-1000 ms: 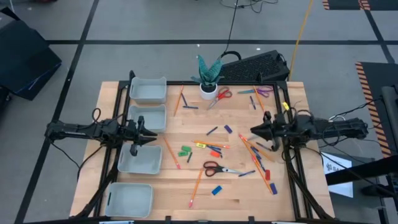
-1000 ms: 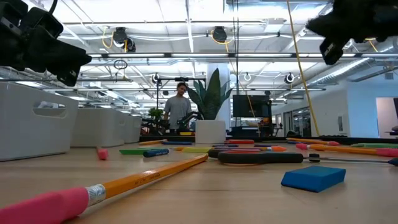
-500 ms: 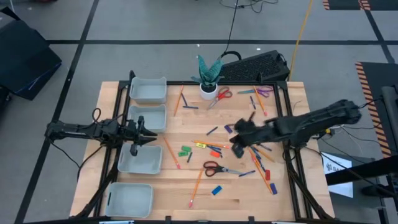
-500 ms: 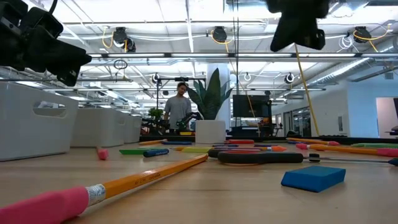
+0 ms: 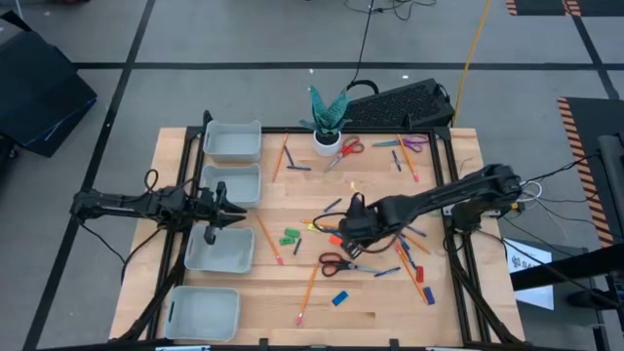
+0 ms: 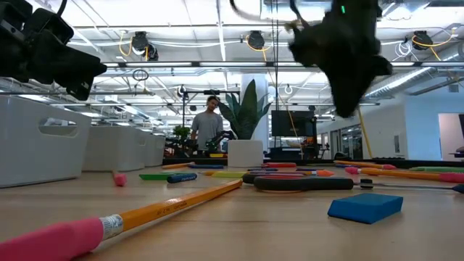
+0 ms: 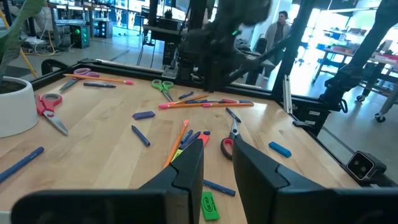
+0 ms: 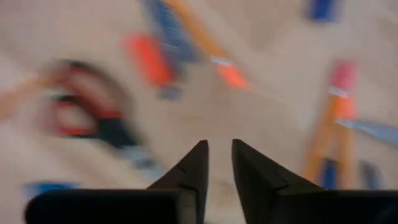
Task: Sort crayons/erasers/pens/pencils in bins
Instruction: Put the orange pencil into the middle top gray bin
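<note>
Orange pencils [image 5: 269, 241], dark blue pens [image 5: 332, 205] and small erasers, green [image 5: 290, 236] and blue [image 5: 339, 298], lie flat and scattered over the table's middle and right. Four pale bins [image 5: 230, 183] stand in a row along the left side. My right gripper [image 5: 343, 226] hangs above the heap at the table's middle, clear of it in the low view [image 6: 344, 101]. Its fingers [image 8: 217, 149] stand all but together with nothing between them. My left gripper [image 5: 234, 209] waits over the bins, its fingers [image 7: 219, 152] close together too.
Red-handled scissors [image 5: 336, 261] lie just near of my right gripper. More scissors [image 5: 346, 149] lie beside the white plant pot [image 5: 327, 141] at the far edge. A long pencil [image 6: 167, 210] and a blue eraser [image 6: 365, 206] lie near the front edge. A person [image 6: 208, 127] stands beyond the table.
My right gripper has swung from the table's right edge toward its middle and come down over the heap of pencils and erasers. Nothing on the table has moved.
</note>
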Available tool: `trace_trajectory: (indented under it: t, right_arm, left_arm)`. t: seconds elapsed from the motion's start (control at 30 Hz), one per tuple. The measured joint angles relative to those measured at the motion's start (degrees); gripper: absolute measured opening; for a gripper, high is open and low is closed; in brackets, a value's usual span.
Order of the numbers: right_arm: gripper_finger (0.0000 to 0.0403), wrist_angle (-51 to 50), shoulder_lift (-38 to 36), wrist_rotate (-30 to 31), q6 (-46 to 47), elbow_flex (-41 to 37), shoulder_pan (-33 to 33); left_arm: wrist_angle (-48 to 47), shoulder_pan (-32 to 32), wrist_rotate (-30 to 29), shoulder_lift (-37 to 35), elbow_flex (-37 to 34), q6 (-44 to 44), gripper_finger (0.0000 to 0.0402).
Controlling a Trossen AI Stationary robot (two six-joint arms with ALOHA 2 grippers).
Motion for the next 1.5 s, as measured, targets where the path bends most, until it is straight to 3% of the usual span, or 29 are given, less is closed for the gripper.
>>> trace_trajectory:
  t: [0.23,0.43,0.6,0.9,1.17,1.23,1.37,1.5]
  right_arm:
    - [0.0113,1.5,-0.3,-1.5,-3.3,-12.4,-5.2]
    - [0.0104,3.7,-3.2,-1.7,-1.7,-19.2,-6.3]
    - [0.0090,11.3,-6.1,-2.1,1.8,-23.1,-6.3]
    - [0.0063,17.3,-6.4,-3.2,6.4,-26.2,-7.0]
    - [0.0050,14.0,-6.9,-4.5,6.1,-21.3,-6.6]
    - [0.0051,11.9,-6.9,-4.6,5.0,-20.7,-6.6]
    - [0.0060,8.9,-6.8,-4.5,3.9,-20.6,-6.8]
    - [0.0082,7.3,-6.8,-4.4,3.0,-20.7,-7.7]
  left_arm:
    - [0.0,0.0,0.0,0.0,0.0,0.0,0.0088]
    - [0.0,0.0,0.0,0.0,0.0,0.0,0.0088]
    - [0.0,0.0,0.0,0.0,0.0,0.0,0.0088]
    - [0.0,0.0,0.0,0.0,0.0,0.0,0.0088]
    - [0.1,0.0,0.0,0.0,0.0,0.0,0.0088]
    - [1.3,0.0,0.0,0.0,0.0,-3.0,0.0088]
    - [6.3,0.0,-0.8,0.0,0.0,-19.1,0.0088]
    - [10.5,0.0,-2.0,0.0,0.0,-22.6,0.0088]
